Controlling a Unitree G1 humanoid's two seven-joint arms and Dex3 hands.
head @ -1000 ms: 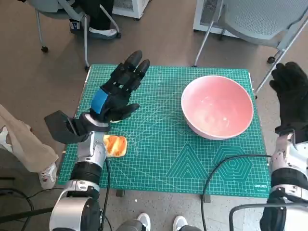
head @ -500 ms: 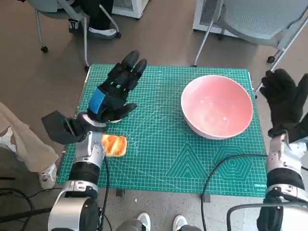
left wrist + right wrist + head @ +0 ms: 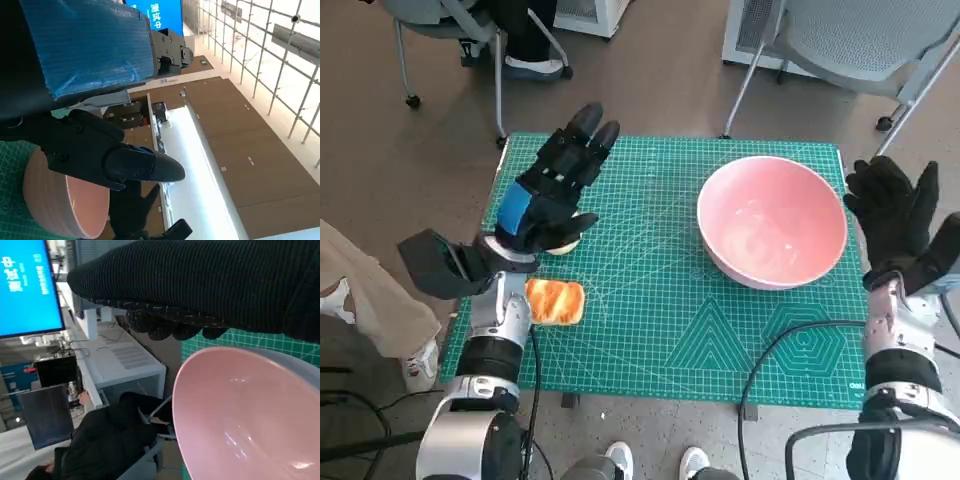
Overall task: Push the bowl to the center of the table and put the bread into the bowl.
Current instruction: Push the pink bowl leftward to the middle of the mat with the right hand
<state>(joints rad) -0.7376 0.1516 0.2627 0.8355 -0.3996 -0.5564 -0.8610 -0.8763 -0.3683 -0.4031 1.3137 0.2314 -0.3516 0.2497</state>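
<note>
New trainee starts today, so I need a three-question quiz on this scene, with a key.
1. True or false: the bread is in the bowl.
2. Which hand is nearer the bowl: A) left hand B) right hand?
3. Fill in: the bowl's colour is ____.

Key: 1 false, the bread lies on the green mat by the left forearm; 2 B, open just off the bowl's right rim; 3 pink.

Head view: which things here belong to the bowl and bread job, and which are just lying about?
Part of the job:
pink bowl
bread
left hand, holding nothing
right hand, beside the bowl

Just there:
green mat
black cable
chairs
</note>
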